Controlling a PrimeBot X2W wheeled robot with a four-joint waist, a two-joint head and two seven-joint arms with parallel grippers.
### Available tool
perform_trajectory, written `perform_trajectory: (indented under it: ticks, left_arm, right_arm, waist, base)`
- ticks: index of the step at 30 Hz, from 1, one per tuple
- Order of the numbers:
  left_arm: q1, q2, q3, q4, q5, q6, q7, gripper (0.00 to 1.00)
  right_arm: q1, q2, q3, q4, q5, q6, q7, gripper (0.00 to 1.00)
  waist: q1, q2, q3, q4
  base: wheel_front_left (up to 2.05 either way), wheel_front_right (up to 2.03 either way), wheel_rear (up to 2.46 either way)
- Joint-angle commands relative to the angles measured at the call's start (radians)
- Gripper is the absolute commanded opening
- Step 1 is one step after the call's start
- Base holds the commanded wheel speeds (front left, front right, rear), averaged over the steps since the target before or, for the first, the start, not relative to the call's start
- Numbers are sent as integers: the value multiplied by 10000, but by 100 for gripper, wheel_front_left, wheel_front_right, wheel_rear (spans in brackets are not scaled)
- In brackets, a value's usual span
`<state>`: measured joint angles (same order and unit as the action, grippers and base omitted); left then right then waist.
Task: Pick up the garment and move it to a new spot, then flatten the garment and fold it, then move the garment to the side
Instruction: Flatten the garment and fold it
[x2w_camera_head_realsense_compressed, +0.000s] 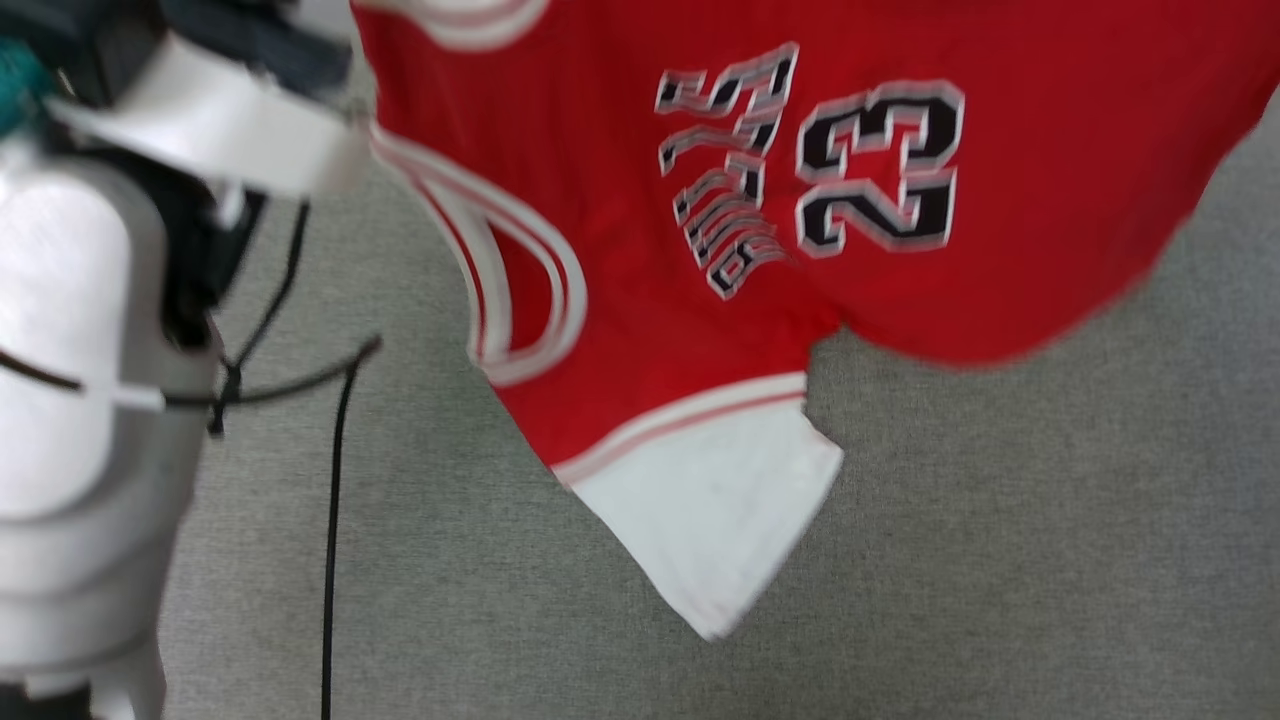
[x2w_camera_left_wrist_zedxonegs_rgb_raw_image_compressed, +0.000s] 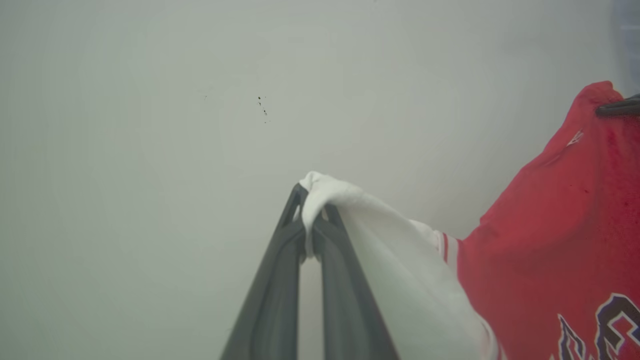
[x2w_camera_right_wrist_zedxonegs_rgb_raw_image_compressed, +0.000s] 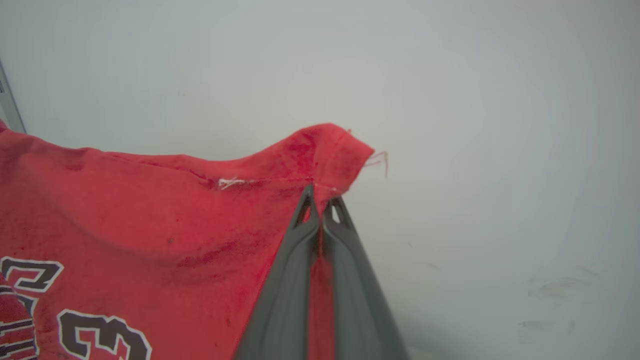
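Observation:
The garment, a red jersey with black white-outlined lettering and the number 23, hangs in the air above the grey surface, one white sleeve dangling lowest. My left gripper is shut on the other white sleeve, pinching its edge between the dark fingers. My right gripper is shut on a red hem corner of the garment. In the left wrist view the red body hangs at the right, with the other gripper's dark fingertip at its top corner.
A grey fabric-like surface lies below the hanging garment. My pale left arm with black cables stands at the left of the head view. Both wrist views face a plain pale wall.

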<state>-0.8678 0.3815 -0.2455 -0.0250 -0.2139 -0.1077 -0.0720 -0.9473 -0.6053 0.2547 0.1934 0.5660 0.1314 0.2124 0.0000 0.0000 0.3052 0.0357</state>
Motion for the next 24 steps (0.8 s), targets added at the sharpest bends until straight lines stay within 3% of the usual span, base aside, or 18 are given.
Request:
perform_trajectory:
  ticks: [1,16,24]
  left_arm:
    - [-739,77,-64,210,34,-55,73,0]
    - [-7071,335,-959,3497,187,-209,-65,0]
    - [-9437,483,-1603,5002,208,-217,-667,0]
  right_arm:
    - [-620,143,-91,136,-202,-15,-8,0]
    - [-5830,999,120,2886,-1345,-15,-745,0]
    - [-7831,1278,494,4303,-1604,-15,-1637,0]
  waist:
    - [0,0,509,-183]
    - [0,0,1989,-521]
    - [0,0,2454,-583]
  base:
    - [0,0,0]
    - [0,0,0]
    - [0,0,0]
